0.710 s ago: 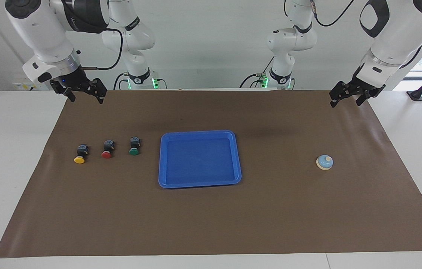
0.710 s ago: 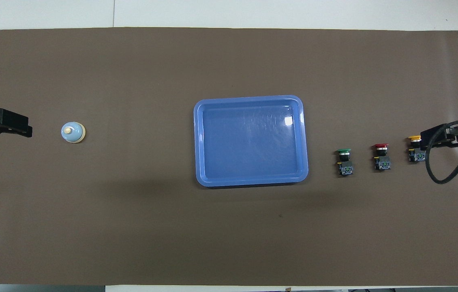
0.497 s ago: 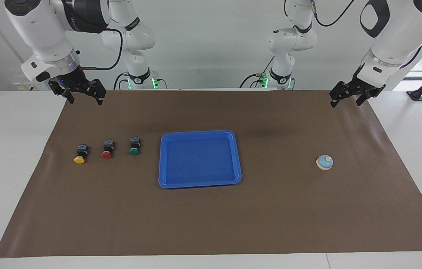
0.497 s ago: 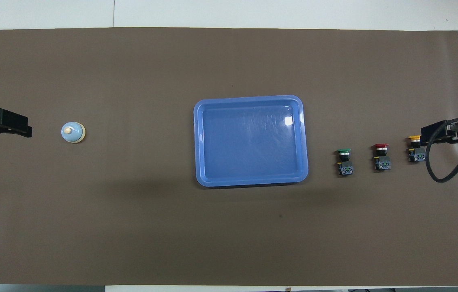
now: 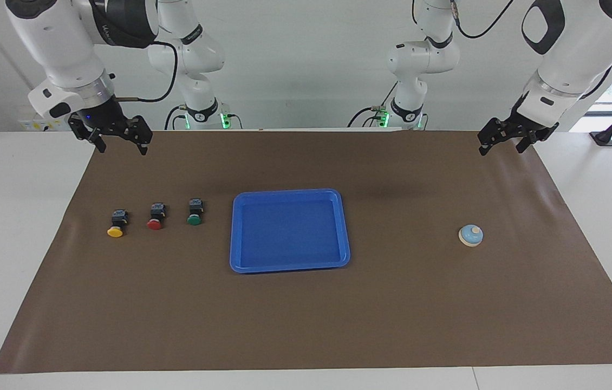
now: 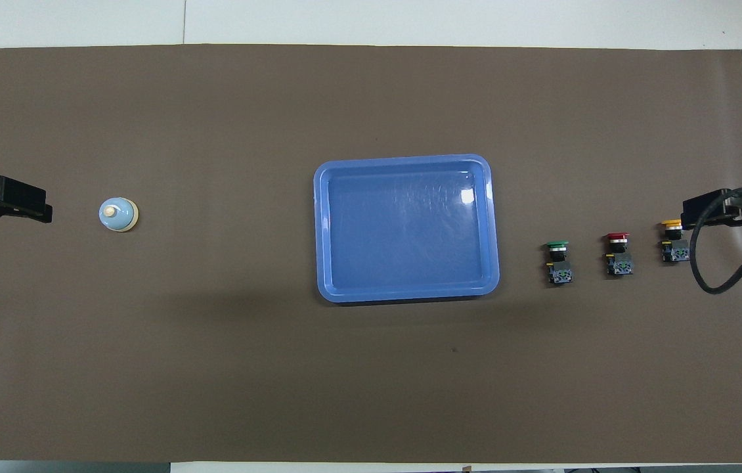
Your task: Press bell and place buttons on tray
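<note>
Tray [image 5: 290, 265] at mid-table [image 5: 306, 325]. Three buttons [image 5: 155, 215] lie in a row toward the right arm's end; bell [image 5: 470, 235] stands toward the left arm's end. Right pincer [image 5: 119, 142], fingers spread, hangs midway along the sheet's right side; left pincer [image 5: 502, 143], fingers apart, hangs midway along the left side.

Tray [image 5: 290, 195] between bell [image 5: 470, 235] (and buttons [image 5: 155, 216])

A wide brown matte paper sheet [image 5: 306, 314] covers the white flat-topped bench [image 5: 8, 227]; a plain white wall [image 5: 306, 65] rises at the robots' end.
</note>
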You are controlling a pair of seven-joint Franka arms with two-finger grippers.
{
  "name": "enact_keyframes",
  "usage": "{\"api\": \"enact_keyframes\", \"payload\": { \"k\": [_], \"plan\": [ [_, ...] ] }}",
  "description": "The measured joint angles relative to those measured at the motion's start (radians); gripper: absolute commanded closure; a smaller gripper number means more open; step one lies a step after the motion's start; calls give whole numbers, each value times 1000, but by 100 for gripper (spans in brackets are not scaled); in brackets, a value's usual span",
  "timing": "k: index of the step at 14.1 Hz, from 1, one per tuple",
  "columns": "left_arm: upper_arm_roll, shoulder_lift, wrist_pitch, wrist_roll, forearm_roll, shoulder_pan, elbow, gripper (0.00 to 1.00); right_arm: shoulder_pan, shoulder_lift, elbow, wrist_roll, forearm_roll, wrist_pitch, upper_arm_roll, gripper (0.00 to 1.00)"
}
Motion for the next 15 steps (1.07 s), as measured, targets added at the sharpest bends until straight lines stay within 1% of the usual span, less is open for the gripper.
{"api": "enact_keyframes", "payload": {
  "k": [1,2,3,4,6,7,9,11,13,15],
  "plan": [
    [0,0,0,0,0,0,0,54,-2,0,-3,-34,0,11,0,0],
    [0,0,4,0,0,0,-3,78,-7,0,-16,-70,0,40,-1,0],
    [1,0,14,0,0,0,-9,92,-21,-2,-45,-99,0,91,-3,0],
    [2,0,25,-1,0,0,-19,100,-46,-3,-90,-128,0,157,-5,0],
    [6,0,42,-3,1,4,-46,100,-109,12,-183,-211,0,278,-10,0],
    [8,0,59,-3,1,9,-61,100,-139,38,-217,-254,0,334,-12,0],
    [11,0,97,-2,1,17,-87,100,-181,114,-260,-310,0,464,-14,0],
    [13,0,117,-2,2,18,-105,100,-188,182,-305,-320,0,594,-14,0],
    [13,0,157,-2,2,33,-137,100,-188,208,-357,-320,0,667,-12,0],
    [13,7,224,6,2,55,-192,100,-189,209,-389,-320,0,678,-12,0]
  ]
}}
